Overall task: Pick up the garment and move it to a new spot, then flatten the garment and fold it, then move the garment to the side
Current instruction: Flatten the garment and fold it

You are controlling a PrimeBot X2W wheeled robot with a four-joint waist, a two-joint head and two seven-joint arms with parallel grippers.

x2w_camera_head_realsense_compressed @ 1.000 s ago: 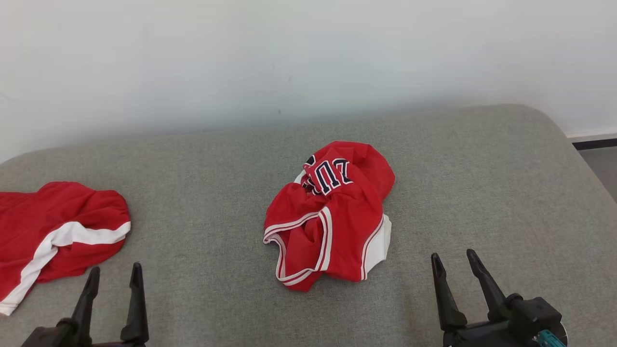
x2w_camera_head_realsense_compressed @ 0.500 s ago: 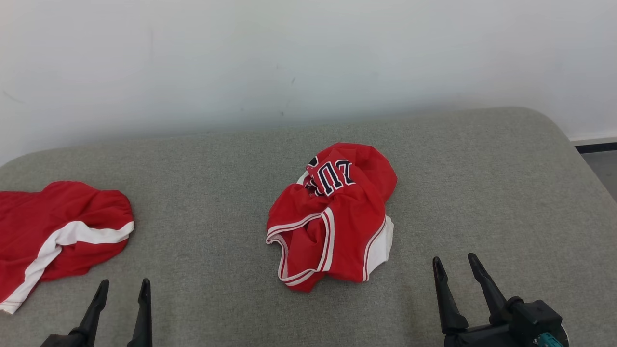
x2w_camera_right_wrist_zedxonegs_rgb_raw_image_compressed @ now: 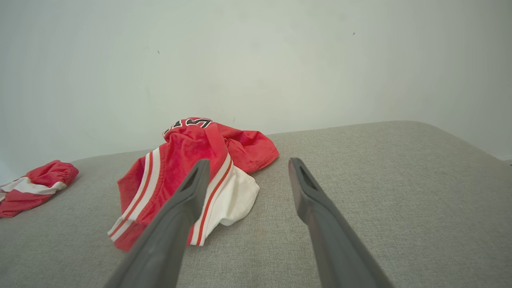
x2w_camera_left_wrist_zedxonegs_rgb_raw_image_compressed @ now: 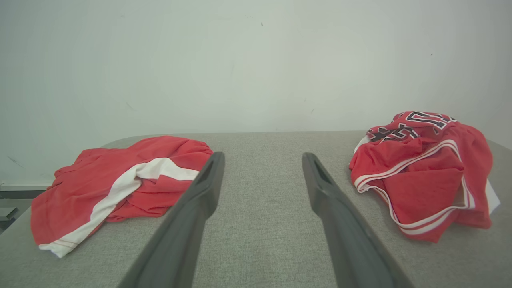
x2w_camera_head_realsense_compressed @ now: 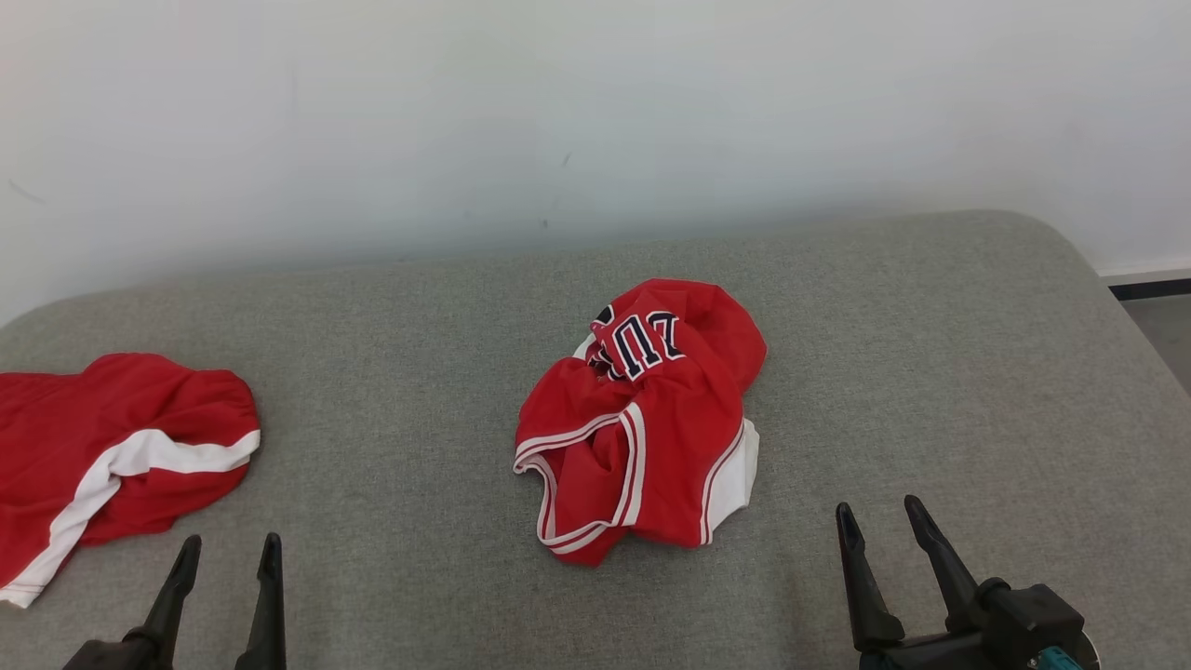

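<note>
On grey cushion [x2w_camera_head_realsense_compressed: 930, 354]: garment [x2w_camera_head_realsense_compressed: 642, 419] red w/ white trim, crumpled | L+R jaws apart, empty

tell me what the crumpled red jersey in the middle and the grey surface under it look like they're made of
The jersey looks like thin, matte knit sportswear, probably polyester. It slumps in soft creases, with white striped trim and dark outlined lettering. The surface looks like padded grey woven upholstery with a matte finish. It has a flecked weave and a rounded edge.
</note>
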